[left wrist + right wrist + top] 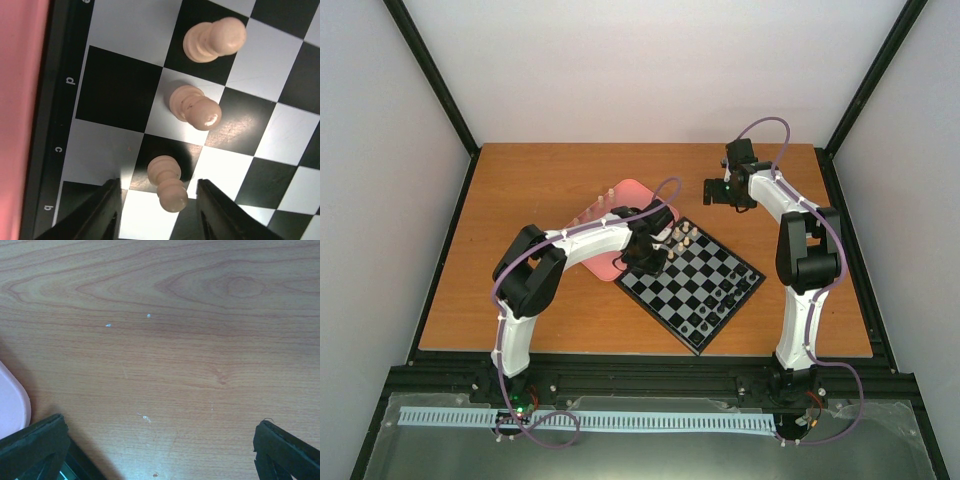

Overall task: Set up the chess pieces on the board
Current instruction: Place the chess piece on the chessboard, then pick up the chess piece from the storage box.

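The board (705,295) lies turned like a diamond at the table's middle. Three cream chess pieces, all pawns, stand in a row near its edge: one (215,39) on a black square, one (194,107) on a light square, one (166,181) on a black square. My left gripper (159,207) is open around that last pawn, with a gap on each side between it and the dark fingers (102,212). In the top view the left gripper (646,256) hovers over the board's left corner. My right gripper (724,192) is open over bare wood, close to the board.
A pink tray (632,192) lies just behind the board's left corner, partly under my left arm, with a few cream pieces (592,211) along its left side. Its edge shows in both wrist views (20,100) (12,402). Black pieces (720,298) stand on the board's near-right side.
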You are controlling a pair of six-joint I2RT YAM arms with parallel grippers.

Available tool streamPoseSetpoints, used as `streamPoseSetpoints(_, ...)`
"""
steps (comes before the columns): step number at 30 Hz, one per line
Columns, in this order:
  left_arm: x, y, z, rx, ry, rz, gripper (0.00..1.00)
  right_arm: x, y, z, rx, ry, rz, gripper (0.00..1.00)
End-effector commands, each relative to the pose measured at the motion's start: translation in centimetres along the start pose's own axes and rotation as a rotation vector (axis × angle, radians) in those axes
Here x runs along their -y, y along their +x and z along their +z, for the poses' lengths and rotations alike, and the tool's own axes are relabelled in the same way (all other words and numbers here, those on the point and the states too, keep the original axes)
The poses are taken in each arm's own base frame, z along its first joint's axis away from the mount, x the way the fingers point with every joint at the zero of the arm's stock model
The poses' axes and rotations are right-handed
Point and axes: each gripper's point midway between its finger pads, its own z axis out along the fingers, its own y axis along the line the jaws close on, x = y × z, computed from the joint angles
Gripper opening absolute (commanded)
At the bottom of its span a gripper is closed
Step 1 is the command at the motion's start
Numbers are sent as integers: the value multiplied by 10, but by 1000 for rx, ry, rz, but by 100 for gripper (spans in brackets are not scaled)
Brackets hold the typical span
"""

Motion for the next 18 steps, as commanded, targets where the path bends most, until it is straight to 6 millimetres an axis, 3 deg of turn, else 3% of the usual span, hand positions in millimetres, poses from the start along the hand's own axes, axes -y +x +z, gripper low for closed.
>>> streamPoseSetpoints(1, 7, -10, -23, 50, 0, 23, 48, 3, -2, -2, 9, -6, 0, 100)
streamPoseSetpoints(6, 2, -26, -65, 155, -53, 48, 72, 2, -3, -2, 10, -8, 1, 100)
streamPoseSetpoints(9, -18, -35, -82, 199, -98, 19, 73, 2, -4, -2, 11, -10, 1, 100)
streamPoseSetpoints(18, -140, -39, -73, 179, -237, -214, 73, 1, -2, 0, 3, -17, 2, 100)
